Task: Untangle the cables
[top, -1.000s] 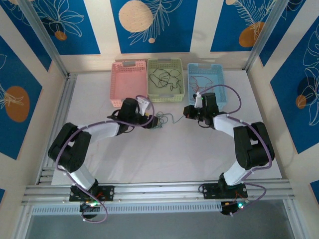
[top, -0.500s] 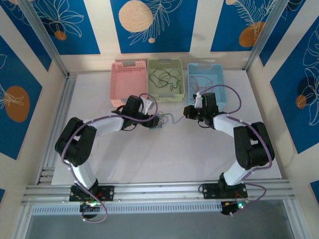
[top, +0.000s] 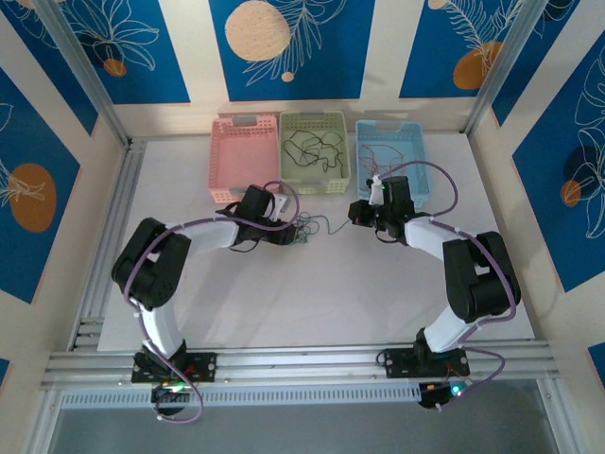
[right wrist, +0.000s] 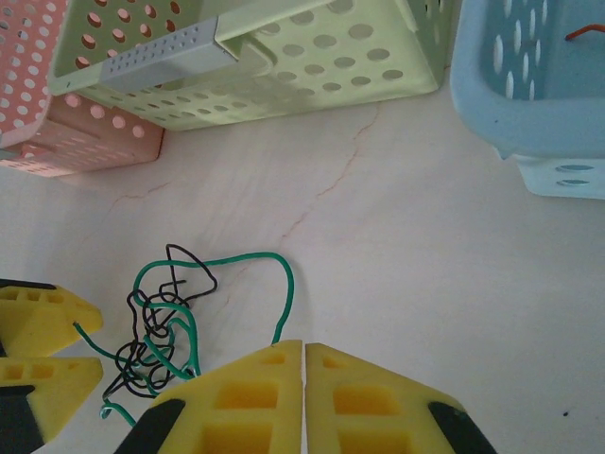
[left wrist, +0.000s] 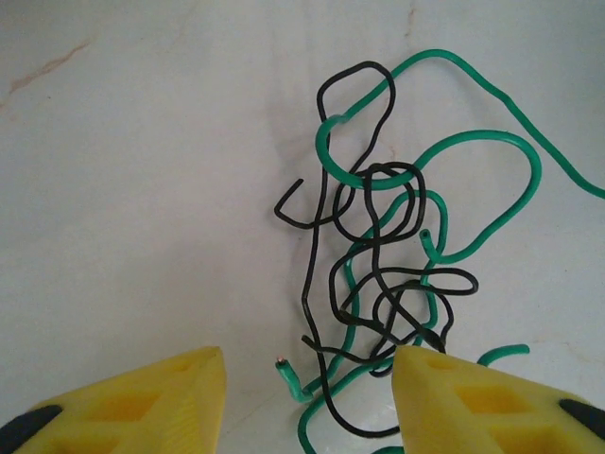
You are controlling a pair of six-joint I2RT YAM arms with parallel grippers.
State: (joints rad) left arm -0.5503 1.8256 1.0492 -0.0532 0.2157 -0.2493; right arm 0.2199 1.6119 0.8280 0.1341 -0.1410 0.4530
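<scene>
A small clump of cables (top: 302, 230) lies on the white table: a green one (left wrist: 416, 180) and a black one (left wrist: 373, 274) knotted together. My left gripper (left wrist: 307, 378) stands open astride the near end of the clump, one yellow fingertip (left wrist: 180, 388) on each side and not touching it. In the right wrist view those fingers (right wrist: 43, 322) sit left of the clump (right wrist: 161, 326). My right gripper (right wrist: 304, 345) is shut, and a green strand (right wrist: 284, 284) arcs from the clump and ends under its left fingertip. In the top view the right gripper (top: 355, 214) sits right of the clump.
Three baskets line the back: pink (top: 244, 156), pale green (top: 331, 180) holding loose dark cables (top: 312, 147), and light blue (top: 389, 151) holding a red cable (right wrist: 584, 33). The green basket's wall (right wrist: 284, 66) is close ahead of the right gripper.
The left arm has lowered its gripper a little over the clump, and its jaws have narrowed. The right arm has not moved.
</scene>
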